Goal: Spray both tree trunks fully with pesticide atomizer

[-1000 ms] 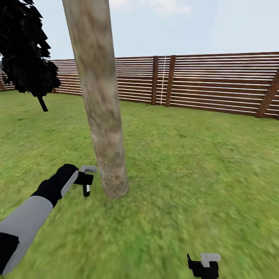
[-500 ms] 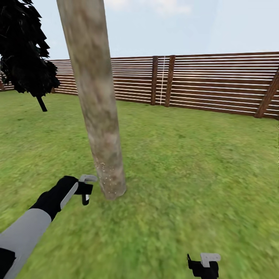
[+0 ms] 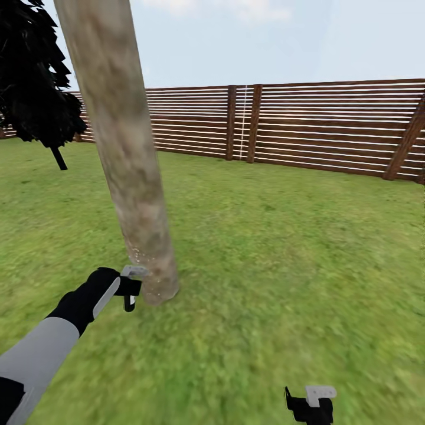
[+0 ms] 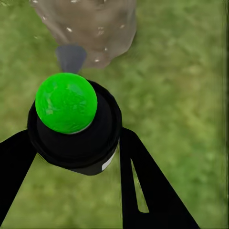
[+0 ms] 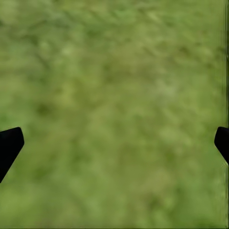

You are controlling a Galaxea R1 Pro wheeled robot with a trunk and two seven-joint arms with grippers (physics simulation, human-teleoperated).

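One tree's thick mottled grey-tan trunk [image 3: 127,171] rises from the grass of the garden [image 3: 283,254], left of centre in the head view. Fine white specks of pesticide [image 3: 141,260] dot its lowest part, and they also show on the trunk's base [image 4: 90,24] in the left wrist view. My left gripper [image 3: 131,291] hangs just left of the trunk's foot, shut on the pesticide atomizer [image 4: 71,124], a black body with a green ball top. Both black fingers [image 4: 143,186] press its sides. My right gripper [image 3: 307,406] is low at the front right, open over bare grass [image 5: 114,95].
A brown slatted wooden fence [image 3: 330,124] with darker posts closes the lawn at the back. A near-black tree [image 3: 35,77] with a thin dark trunk stands at the far left. Open grass stretches to the right of the trunk.
The whole picture has shifted, so the camera moved: the trunk now stands further left and nearer my left gripper. The left gripper still holds the atomizer; the right gripper is unchanged.
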